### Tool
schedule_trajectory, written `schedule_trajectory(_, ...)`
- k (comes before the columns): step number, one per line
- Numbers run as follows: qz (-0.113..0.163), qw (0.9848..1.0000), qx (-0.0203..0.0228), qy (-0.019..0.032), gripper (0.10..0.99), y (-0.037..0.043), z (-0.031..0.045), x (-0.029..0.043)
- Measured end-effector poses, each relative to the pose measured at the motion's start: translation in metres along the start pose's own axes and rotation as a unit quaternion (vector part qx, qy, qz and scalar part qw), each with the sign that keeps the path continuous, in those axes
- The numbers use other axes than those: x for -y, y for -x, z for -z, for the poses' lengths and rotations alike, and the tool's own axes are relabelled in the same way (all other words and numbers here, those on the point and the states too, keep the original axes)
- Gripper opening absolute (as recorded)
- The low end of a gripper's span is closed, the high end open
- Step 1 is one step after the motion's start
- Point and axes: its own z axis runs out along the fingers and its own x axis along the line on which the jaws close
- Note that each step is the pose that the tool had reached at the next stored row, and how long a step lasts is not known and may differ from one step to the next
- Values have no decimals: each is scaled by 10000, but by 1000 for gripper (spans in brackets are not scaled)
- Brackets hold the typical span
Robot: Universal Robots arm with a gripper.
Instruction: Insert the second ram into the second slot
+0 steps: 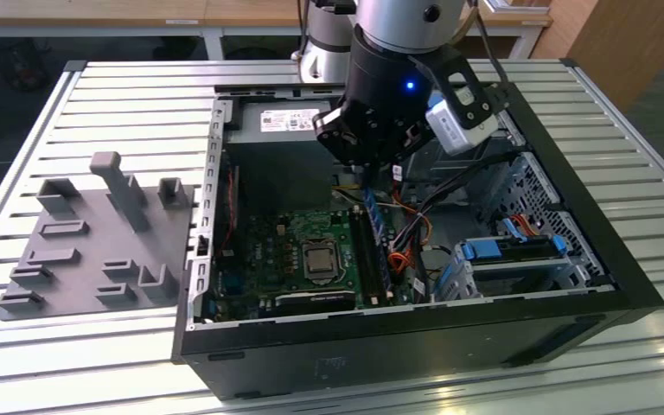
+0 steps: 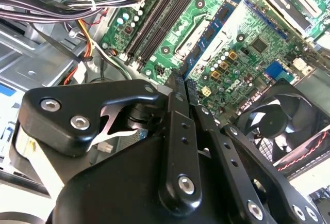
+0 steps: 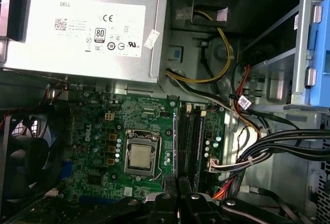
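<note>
My gripper point(image 1: 367, 177) hangs inside the open computer case point(image 1: 424, 322), above the motherboard point(image 1: 274, 251). Its fingers point(image 2: 175, 126) are shut on the second ram point(image 2: 209, 35), a thin blue stick reaching out from the tips toward the board. In the exterior view the ram point(image 1: 369, 206) hangs upright just under the gripper. In the first wrist view the ram point(image 3: 175, 146) shows edge-on, just beside the black memory slots point(image 3: 190, 141) and parallel to them. The slots point(image 2: 157, 17) lie beside the ram; I cannot tell whether it touches one.
The silver power supply point(image 3: 87, 28) fills the case's far end. A bundle of cables point(image 3: 268, 146) runs close to the slots. A black fan point(image 2: 278, 126) sits at the board's edge. Blue drive-bay clips point(image 1: 517, 246) line the exterior view's right. A grey fixture plate point(image 1: 90, 251) lies outside the case.
</note>
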Motion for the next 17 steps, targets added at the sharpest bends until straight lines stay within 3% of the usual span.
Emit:
schedule_trajectory(11, 0, 10000, -1, -1, 133, 1, -23, 1)
schedule_trajectory(13, 0, 10000, -1, -1, 133, 4, -71, 2)
schedule_trajectory(17, 0, 10000, 0, -1, 133, 4, -80, 2)
